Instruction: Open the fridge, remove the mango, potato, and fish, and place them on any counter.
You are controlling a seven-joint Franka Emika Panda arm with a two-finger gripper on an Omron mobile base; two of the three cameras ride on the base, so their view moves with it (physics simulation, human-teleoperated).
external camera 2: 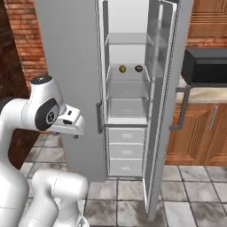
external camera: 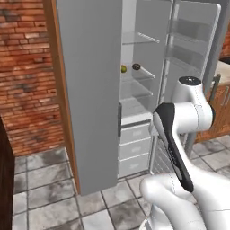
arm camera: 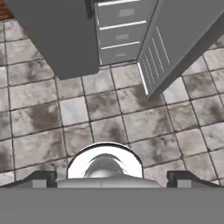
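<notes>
My end effector (arm camera: 112,177) is spread wide, aimed at the floor, so I could clip the fridge (external camera 2: 133,88) door edge reaching in tbh.

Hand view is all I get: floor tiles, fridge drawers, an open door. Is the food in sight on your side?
Observer: Yes. Two small items sit on a middle shelf of the fridge, a yellowish one and a dark one.
Operator: Which door is open?
Observer: The right door; the left door looks shut.
Operator: Where's my gripper?
Observer: The gripper is aimed at the floor, well below that shelf, with its jaws wide and nothing between them.
</notes>
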